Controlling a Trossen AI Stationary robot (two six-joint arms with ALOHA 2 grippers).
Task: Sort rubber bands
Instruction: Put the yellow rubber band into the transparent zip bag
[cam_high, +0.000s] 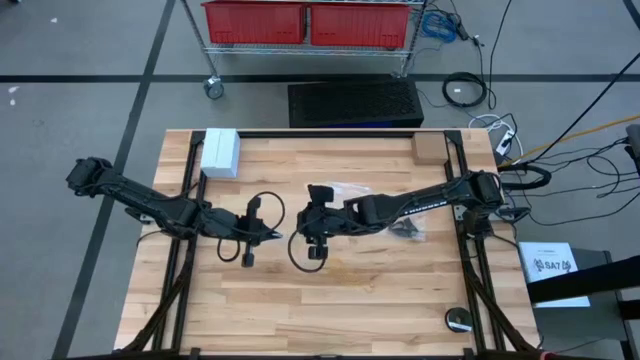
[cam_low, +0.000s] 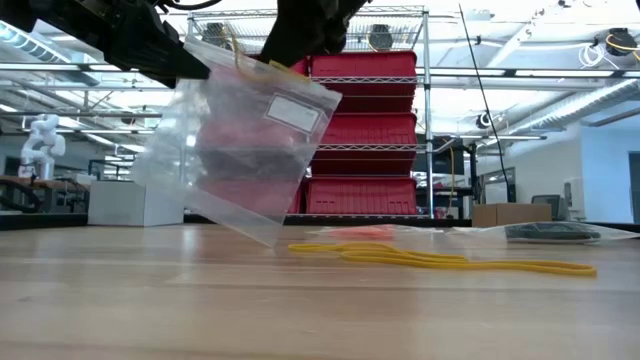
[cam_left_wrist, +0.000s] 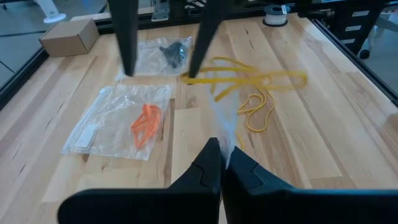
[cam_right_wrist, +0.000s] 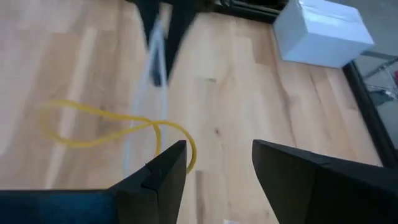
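Holding bag (cam_low: 245, 140) edge, left gripper (cam_left_wrist: 221, 163) clamped shut. Right gripper (cam_right_wrist: 217, 163) open beside bag mouth, nearer arm; yellow bands (cam_left_wrist: 249, 84) just beyond, lying crosswise.

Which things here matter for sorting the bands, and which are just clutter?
Job: yellow rubber bands; orange bands in the flat bag; black bands in the far bag; clear bag pinched by the left gripper.
Clutter: white box; cardboard box.
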